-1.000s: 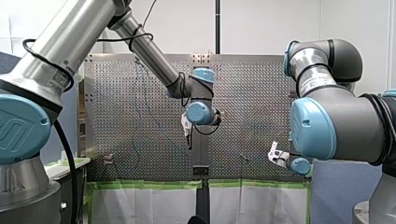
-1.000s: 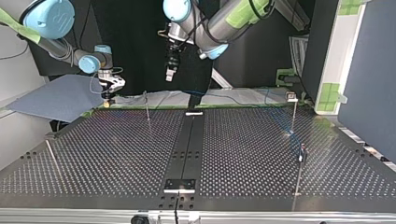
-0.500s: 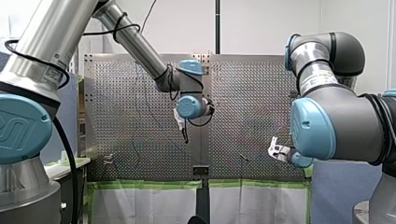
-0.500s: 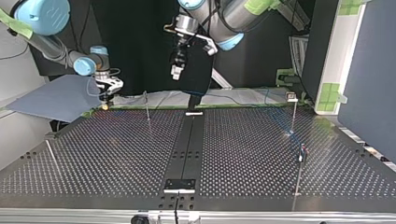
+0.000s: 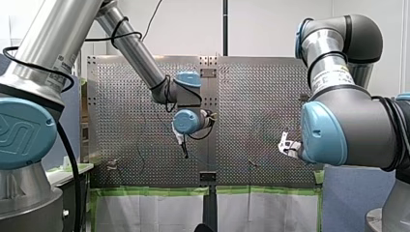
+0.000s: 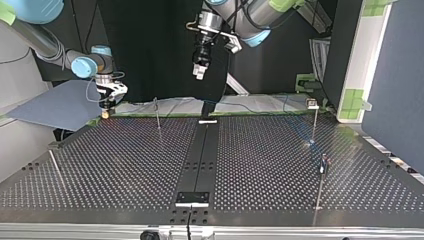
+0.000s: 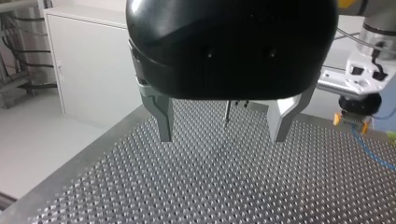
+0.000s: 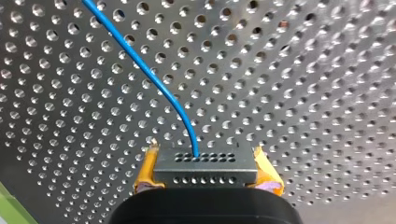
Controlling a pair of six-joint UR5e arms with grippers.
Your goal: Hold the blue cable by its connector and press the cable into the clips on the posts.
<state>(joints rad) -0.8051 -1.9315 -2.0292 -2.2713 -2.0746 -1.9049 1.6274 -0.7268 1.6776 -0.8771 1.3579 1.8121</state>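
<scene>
My right gripper (image 8: 206,166) has its jaws clenched on the dark grey, hole-studded rectangular connector (image 8: 205,179). Its yellow pads (image 8: 144,176) press the connector's two short ends. The thin blue cable (image 8: 140,63) leaves the middle of the connector's face and curves away over the perforated metal surface (image 8: 303,84).

In the top view this gripper hangs just above the surface edge nearest the arms, close to the corner at that view's left. A slim metal post (image 6: 157,114) stands near it along the same edge. A second slim post (image 6: 314,120) stands toward the opposite corner. Only faint traces of the cable show along that edge, so I cannot tell whether it sits in any clip.

My left gripper (image 7: 223,135) is black with metal fingers. Its jaws are released and hold nothing, high over the middle of the same edge.

The step in hand looks like carrying the connector so the cable lines up with the first clip. To do it well:

- Keep the right grip firm and square, so the connector cannot twist between the pads.
- Travel low, with light tension on the cable, so the cable lies straight across the clip's mouth.
- Bring the free jaws down just beside the clip and press along the post's axis, since a sideways push would probably bend so slender a post.
</scene>
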